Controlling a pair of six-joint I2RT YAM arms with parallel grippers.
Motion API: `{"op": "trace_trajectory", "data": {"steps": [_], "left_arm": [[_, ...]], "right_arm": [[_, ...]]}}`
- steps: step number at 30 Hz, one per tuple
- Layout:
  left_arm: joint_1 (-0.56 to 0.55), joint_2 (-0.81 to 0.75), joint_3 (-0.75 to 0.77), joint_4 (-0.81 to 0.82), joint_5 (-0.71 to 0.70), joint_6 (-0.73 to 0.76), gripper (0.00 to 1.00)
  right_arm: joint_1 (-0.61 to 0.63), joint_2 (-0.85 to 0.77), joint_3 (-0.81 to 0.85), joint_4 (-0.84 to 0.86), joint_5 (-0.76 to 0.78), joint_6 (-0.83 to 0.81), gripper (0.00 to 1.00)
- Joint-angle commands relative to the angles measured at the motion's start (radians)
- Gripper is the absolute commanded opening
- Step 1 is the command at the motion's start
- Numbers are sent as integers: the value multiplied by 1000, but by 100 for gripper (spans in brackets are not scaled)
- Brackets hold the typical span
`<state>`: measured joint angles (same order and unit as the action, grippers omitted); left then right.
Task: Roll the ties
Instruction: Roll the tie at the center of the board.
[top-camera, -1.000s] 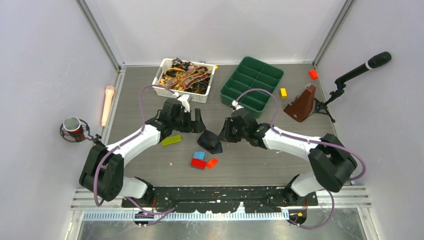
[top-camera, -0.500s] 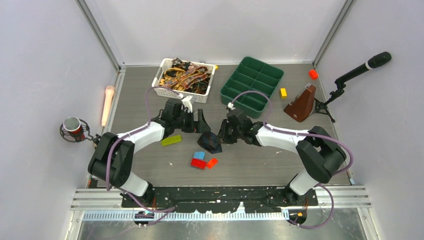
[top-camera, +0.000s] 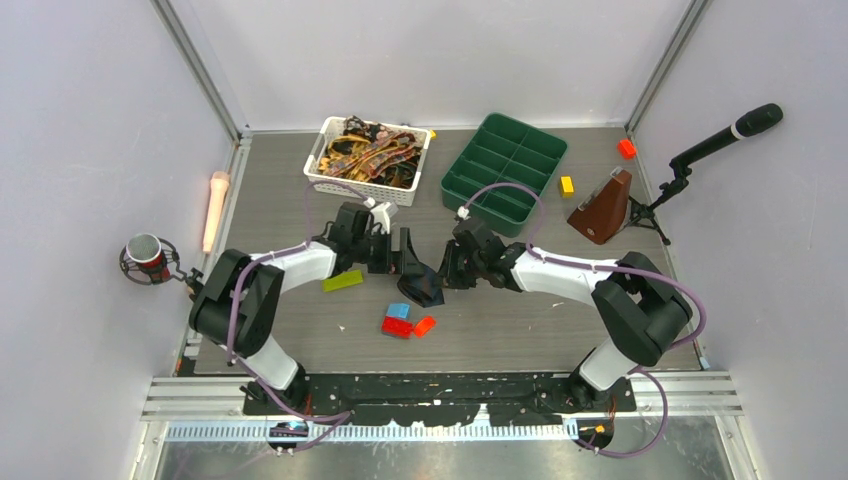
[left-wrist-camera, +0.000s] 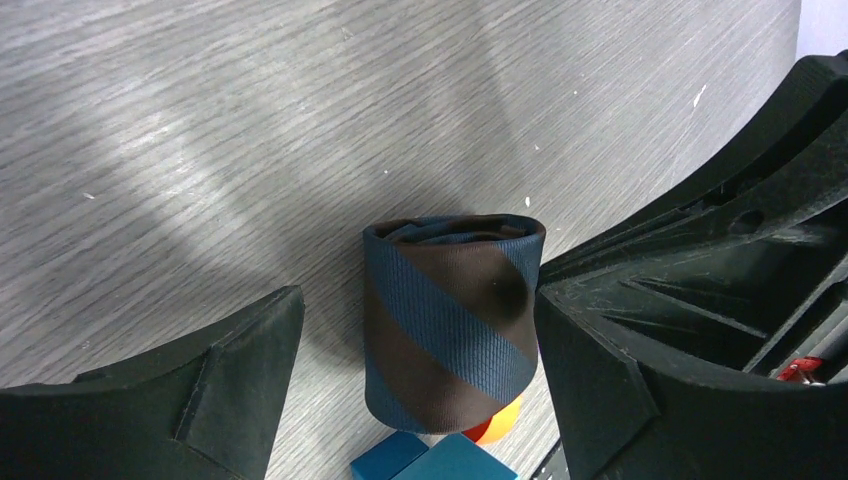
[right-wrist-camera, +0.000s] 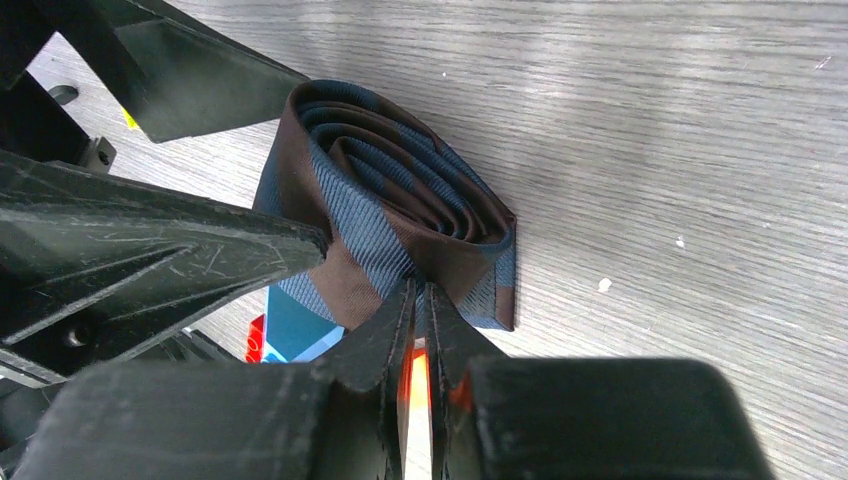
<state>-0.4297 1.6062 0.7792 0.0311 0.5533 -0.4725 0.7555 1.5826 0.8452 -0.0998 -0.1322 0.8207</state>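
A rolled tie (top-camera: 426, 284), dark navy with brown diagonal stripes, stands on end at the table's middle. In the left wrist view the roll (left-wrist-camera: 450, 320) sits between the wide-apart fingers (left-wrist-camera: 240, 385) of my left gripper (left-wrist-camera: 415, 345), close to the right finger. In the top view my left gripper (top-camera: 405, 256) is open around the roll. My right gripper (right-wrist-camera: 420, 292) is shut, its tips pinching the outer layer of the roll (right-wrist-camera: 390, 190) near the pointed end. In the top view my right gripper (top-camera: 447, 271) meets the roll from the right. More ties (top-camera: 365, 152) fill a white basket.
The white basket (top-camera: 352, 187) and a green divided tray (top-camera: 505, 165) stand at the back. Blue (top-camera: 399, 311), red (top-camera: 397, 327) and orange (top-camera: 425, 325) bricks lie just in front of the roll, a yellow-green one (top-camera: 343, 281) to its left. A brown wedge (top-camera: 603, 208) and microphone (top-camera: 725, 138) stand at the right.
My left gripper has slid right until its open fingers flank the roll. My right gripper has narrowed onto the roll's outer layer. The roll has shifted slightly.
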Motion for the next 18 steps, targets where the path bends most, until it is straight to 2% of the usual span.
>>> {"op": "trace_trajectory", "data": {"steps": [1, 18], "left_arm": [[4, -3, 5, 0, 55, -8, 88], [-48, 68, 65, -123, 79, -14, 82]], "right_arm": [[3, 3, 22, -5, 27, 12, 14], [3, 2, 20, 3, 28, 11, 14]]}}
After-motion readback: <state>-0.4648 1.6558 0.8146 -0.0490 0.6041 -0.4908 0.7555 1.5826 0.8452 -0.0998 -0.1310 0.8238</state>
